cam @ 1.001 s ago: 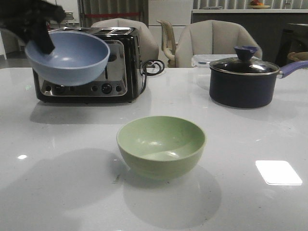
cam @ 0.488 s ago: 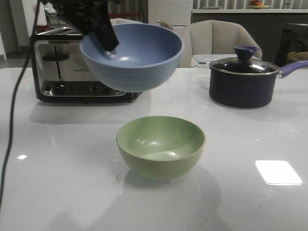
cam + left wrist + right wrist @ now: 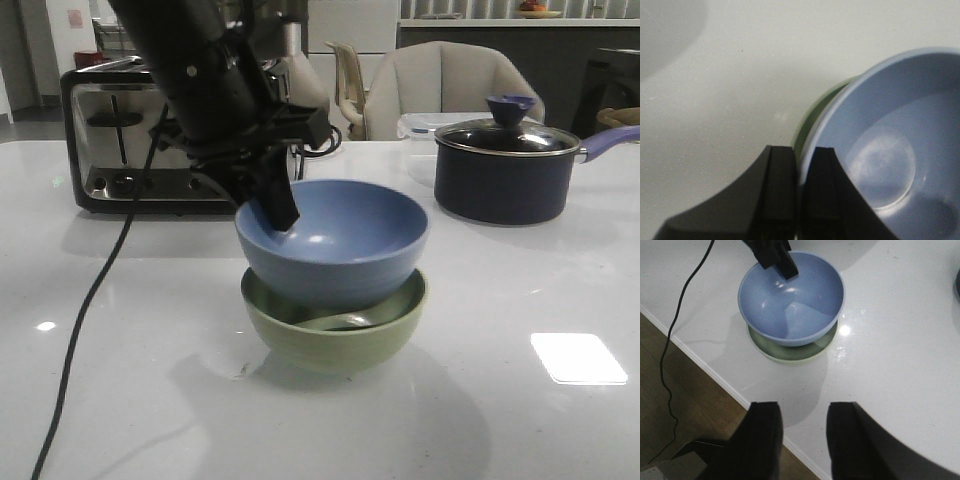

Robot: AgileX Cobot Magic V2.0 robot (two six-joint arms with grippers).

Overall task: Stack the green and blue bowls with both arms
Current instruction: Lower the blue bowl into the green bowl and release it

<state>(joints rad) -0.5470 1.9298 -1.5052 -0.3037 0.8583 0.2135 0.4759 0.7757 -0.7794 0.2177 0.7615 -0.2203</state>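
The left claw (image 3: pixel 799 192) grips the rim of the matte dusty-blue round bowl (image 3: pixel 335 245), now being lowered into the pale sage-green bowl (image 3: pixel 340 340); only the last lowering and release remain, while the right claw (image 3: pixel 802 440) hangs open, empty.

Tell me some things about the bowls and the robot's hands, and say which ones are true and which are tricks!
1. The dusty blue round bowl is being lowered into the pale green round bowl. True.
2. The left gripper pinches the blue bowl's rim. True.
3. The right gripper holds the green bowl. False: it is open and empty, apart from both bowls.
4. The dark navy saucepan with a glass lid stands in front of the bowls. False: it stands farther back on the white table, to the right.
5. The shiny silver and black toaster stands behind the bowls, to the left. True.
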